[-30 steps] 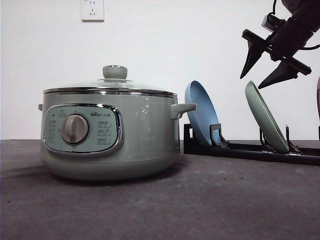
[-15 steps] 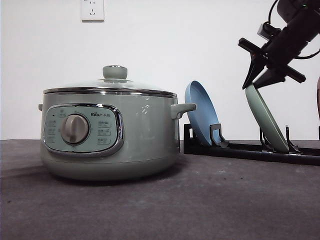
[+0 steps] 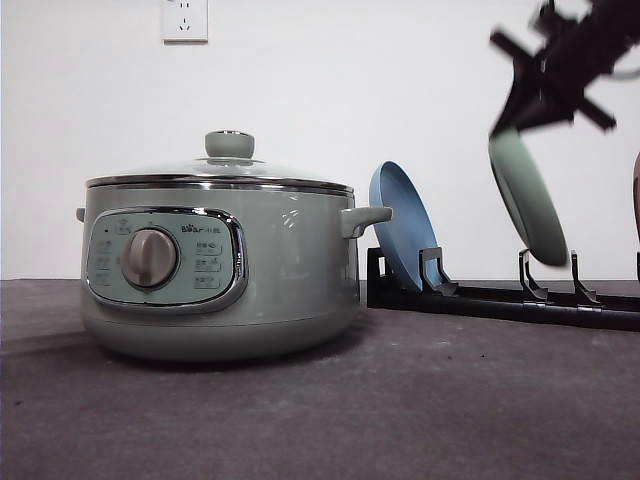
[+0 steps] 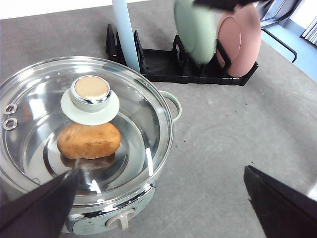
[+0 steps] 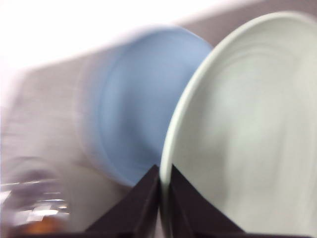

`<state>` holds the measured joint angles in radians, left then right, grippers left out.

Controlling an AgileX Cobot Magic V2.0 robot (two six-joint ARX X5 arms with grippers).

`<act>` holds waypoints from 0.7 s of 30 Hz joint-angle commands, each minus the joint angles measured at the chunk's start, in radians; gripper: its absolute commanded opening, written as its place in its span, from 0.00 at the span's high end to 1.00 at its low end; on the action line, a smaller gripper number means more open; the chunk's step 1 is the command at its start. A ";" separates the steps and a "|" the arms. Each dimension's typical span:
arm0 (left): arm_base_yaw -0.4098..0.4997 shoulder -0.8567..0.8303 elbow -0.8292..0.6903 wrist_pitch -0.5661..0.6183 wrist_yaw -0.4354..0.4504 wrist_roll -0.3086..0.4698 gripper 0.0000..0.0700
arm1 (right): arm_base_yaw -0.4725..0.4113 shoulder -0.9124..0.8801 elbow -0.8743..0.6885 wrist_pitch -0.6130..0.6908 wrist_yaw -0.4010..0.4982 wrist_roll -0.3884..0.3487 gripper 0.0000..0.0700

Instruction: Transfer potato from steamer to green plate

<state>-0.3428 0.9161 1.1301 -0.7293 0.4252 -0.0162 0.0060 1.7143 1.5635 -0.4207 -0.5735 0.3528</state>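
The right gripper pinches the green plate at its rim (above the rack), while the steamer panel reads "Bear".

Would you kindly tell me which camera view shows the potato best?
The left wrist view: it looks down through the steamer's glass lid at the whole potato. In the front view the pot's wall hides it. The right wrist view gives at most a blurred orange trace.

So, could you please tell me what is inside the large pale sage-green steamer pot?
Through the glass lid of the steamer, one orange-brown lumpy potato lies on the shiny floor. The lid's green knob covers part of the interior.
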 commanded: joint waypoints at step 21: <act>-0.005 0.008 0.024 -0.011 0.005 0.004 0.00 | 0.172 -0.578 0.020 -0.556 0.101 -0.318 0.99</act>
<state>-0.3428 0.9161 1.1305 -0.7502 0.4252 -0.0162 0.1589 1.1391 1.5639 -0.9598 -0.4995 0.1188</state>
